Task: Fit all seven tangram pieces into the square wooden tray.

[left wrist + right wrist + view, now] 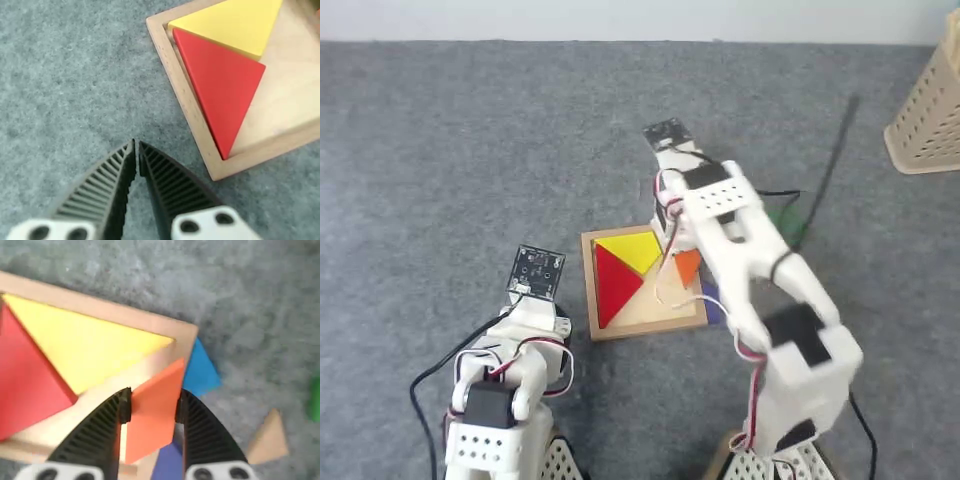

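The square wooden tray (638, 327) lies mid-table with a yellow triangle (632, 250) and a red triangle (615, 283) flat inside it. My right gripper (152, 402) is shut on an orange piece (152, 412), held tilted over the tray's corner by the yellow triangle (85, 345); the orange piece (687, 265) peeks out beside the arm. Outside the rim (100, 307) lie a blue piece (201, 374), a dark blue piece (167, 465), a tan triangle (270, 440) and a green piece (315, 400). My left gripper (136, 147) is shut and empty over the carpet beside the tray's edge (170, 80).
A pale slatted basket (930, 110) stands at the far right. A black cable (830, 165) runs across the grey carpet past the green piece (782, 215). The left arm (525, 330) sits near the tray's left side.
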`<move>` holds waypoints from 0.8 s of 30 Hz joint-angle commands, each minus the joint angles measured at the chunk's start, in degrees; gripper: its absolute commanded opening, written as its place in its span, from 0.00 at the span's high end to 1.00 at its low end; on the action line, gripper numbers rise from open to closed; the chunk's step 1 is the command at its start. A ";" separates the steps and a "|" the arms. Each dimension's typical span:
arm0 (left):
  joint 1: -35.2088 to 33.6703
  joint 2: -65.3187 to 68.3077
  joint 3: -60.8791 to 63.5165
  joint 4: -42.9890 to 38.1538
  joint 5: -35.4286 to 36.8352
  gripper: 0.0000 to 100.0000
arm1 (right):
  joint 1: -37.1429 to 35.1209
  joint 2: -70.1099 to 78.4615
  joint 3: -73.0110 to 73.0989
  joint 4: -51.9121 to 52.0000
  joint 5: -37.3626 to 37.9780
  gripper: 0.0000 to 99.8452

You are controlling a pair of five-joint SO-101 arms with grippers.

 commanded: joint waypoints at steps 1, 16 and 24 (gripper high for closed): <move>-0.09 -1.14 -1.10 0.35 0.35 0.99 | -1.36 2.24 -5.54 0.92 -1.85 0.99; -0.09 -1.14 -1.10 0.35 0.35 0.99 | -2.07 3.56 -7.30 3.30 -1.58 0.79; -0.09 -1.14 -1.10 0.35 0.35 0.99 | -1.89 -2.07 -5.80 3.38 -1.93 0.79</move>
